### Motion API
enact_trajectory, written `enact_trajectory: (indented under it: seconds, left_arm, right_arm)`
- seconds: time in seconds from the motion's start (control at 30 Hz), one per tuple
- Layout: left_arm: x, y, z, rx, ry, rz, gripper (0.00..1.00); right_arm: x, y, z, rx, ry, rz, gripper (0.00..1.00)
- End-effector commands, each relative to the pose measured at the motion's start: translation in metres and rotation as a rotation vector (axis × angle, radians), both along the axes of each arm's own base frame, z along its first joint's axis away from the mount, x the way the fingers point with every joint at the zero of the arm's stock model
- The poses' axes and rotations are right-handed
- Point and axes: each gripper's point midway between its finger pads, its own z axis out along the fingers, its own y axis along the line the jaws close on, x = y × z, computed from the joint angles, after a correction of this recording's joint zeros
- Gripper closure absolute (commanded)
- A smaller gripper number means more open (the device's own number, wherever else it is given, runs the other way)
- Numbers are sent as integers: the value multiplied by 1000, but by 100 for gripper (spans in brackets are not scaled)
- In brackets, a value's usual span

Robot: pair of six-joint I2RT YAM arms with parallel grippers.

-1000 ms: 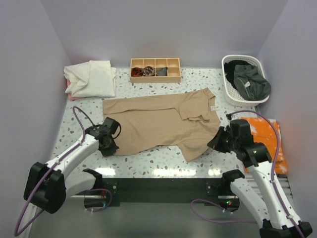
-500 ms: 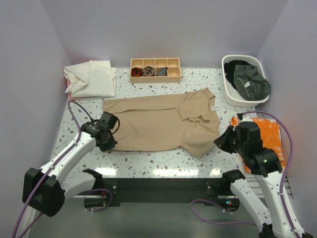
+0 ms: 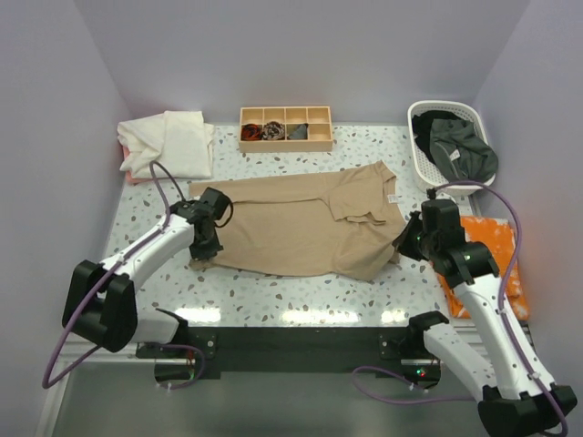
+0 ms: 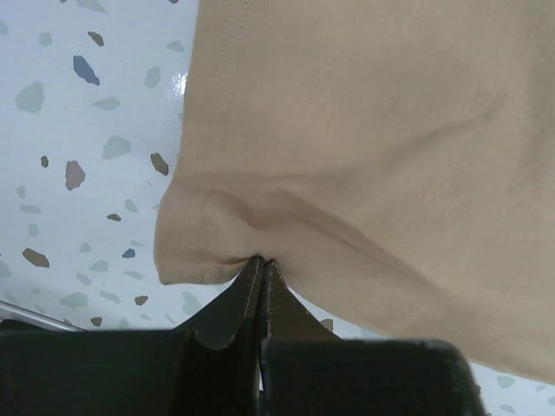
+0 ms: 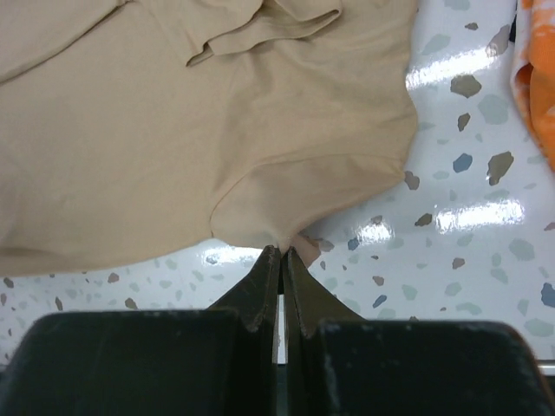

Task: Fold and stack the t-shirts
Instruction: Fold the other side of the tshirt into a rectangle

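Tan t-shirt [image 3: 291,232] lies spread mid-frame on the speckled table [image 3: 273,293], its soft cloth lightly wrinkled. Left tool [image 4: 262,262] is pinched fully closed on its stitched left corner. Right tool [image 5: 280,251] is likewise clamped on its right edge.

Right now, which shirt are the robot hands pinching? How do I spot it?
Look at the speckled table. The tan t-shirt lies spread across its middle. Only it is spread out: the cream shirt is folded, the dark ones fill a basket.
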Motion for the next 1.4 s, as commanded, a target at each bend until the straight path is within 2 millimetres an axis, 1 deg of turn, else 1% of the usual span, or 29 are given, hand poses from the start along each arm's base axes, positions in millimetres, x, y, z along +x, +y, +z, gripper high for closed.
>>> enact_trajectory:
  seconds: [0.0,0.13,0.2,0.23,0.3,0.43,0.47,0.53,0.57,0.6,0.67,0.7,0.77,0.8,0.87,0.9,0.97,1.0,1.03,1.07,1.1,1.13,1.17,1.2,1.23,1.27,1.3,1.33,1.37]
  left_arm:
    - [33,-5,8,22,-74,-44,100]
    - [48,-6,6,36,-73,-64,99]
    - [58,-3,5,45,-73,-68,99]
    - [60,-1,4,49,-69,-69,99]
    - [67,6,4,57,-68,-63,99]
    - [72,20,4,66,-73,-41,99]
    - [73,24,4,65,-77,-35,99]
    - [74,28,2,62,-75,-28,98]
    - [76,29,1,61,-77,-28,99]
    - [77,30,1,62,-78,-26,98]
    - [81,30,-2,65,-76,-34,98]
    - [81,30,-4,68,-71,-36,98]
    - [84,30,-9,70,-62,-38,98]
    - [86,30,-11,68,-59,-40,98]
    - [90,29,-15,65,-58,-41,98]
    - [92,28,-17,65,-58,-41,95]
    - [98,27,-22,63,-52,-46,91]
    - [100,27,-23,65,-52,-46,91]
    - [103,27,-28,66,-47,-49,90]
    - [108,26,-26,65,-56,-51,88]
    - [110,25,-26,66,-58,-52,88]
    - [112,26,-29,74,-52,-54,87]
    - [117,26,-27,74,-61,-51,86]
    - [120,25,-26,74,-65,-54,85]
    - [121,26,-27,84,-63,-54,85]
    - [123,27,-25,88,-69,-54,83]
    - [124,27,-25,92,-71,-59,76]
    - [125,30,-25,102,-68,-56,74]
    - [126,30,-23,108,-73,-55,69]
  right_arm:
    - [37,-4,33,-41,-136,-24,100]
    - [59,-5,33,-72,-143,-38,100]
    - [67,-5,33,-83,-141,-41,100]
    - [73,-5,38,-91,-155,-44,100]
    - [81,-5,33,-105,-140,-48,100]
    - [99,-5,38,-127,-153,-61,100]
    - [103,-8,34,-144,-139,-73,100]
    - [111,-8,37,-151,-153,-76,100]
    - [114,-7,33,-158,-140,-72,100]
    - [120,-6,37,-157,-156,-72,100]
    - [127,-5,37,-163,-158,-66,100]
    - [135,-3,35,-168,-152,-61,100]
    - [143,-3,34,-179,-149,-63,100]
    - [152,-2,32,-184,-148,-60,100]
    - [161,-2,29,-198,-138,-58,100]
    - [169,-1,24,-209,-126,-62,100]
    - [179,0,16,-218,-106,-54,100]
    - [186,3,20,-211,-115,-47,100]
    - [194,6,7,-219,-83,-38,100]
    - [199,6,4,-225,-77,-40,100]
    - [208,7,8,-227,-92,-44,100]
    - [215,7,-4,-239,-67,-44,100]
    - [221,7,-8,-245,-64,-44,100]
    - [228,8,-3,-248,-73,-44,100]
    - [233,4,-5,-266,-69,-58,100]
    - [240,3,-15,-280,-52,-65,100]
    - [250,4,-11,-277,-72,-70,98]
    - [255,3,-15,-284,-62,-73,94]
    - [266,3,-18,-294,-66,-80,95]
